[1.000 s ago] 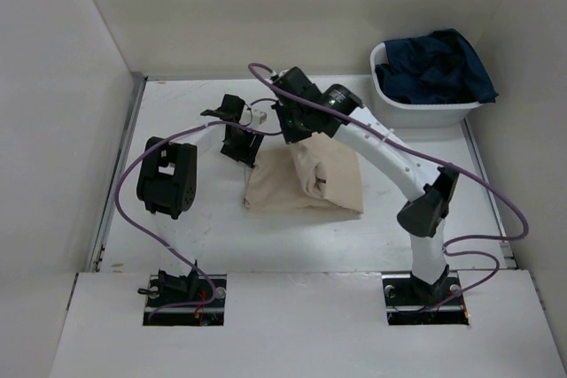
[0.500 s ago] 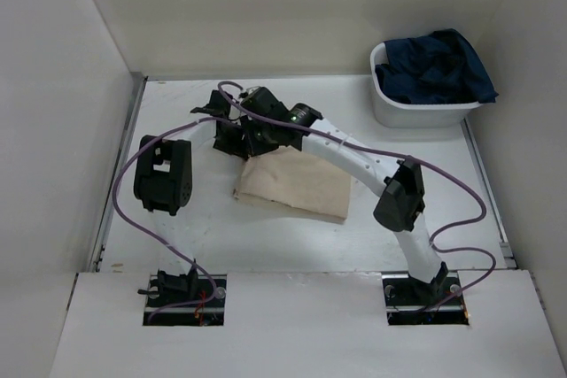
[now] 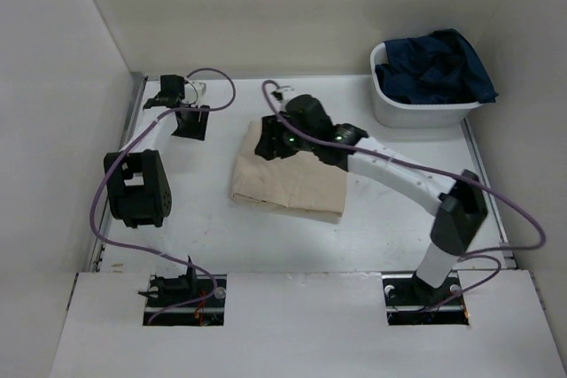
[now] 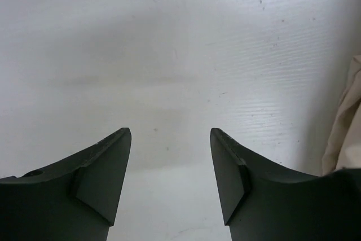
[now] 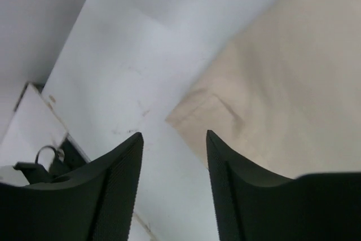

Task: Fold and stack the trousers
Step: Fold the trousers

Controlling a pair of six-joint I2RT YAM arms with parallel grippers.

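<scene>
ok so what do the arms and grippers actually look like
The right arm has white tubular links between black joint housings, with green lights near its wrist; the left arm shows a bulky black housing. A purple cable loops along each. The left gripper and right gripper each have two black tapering fingers.
</scene>
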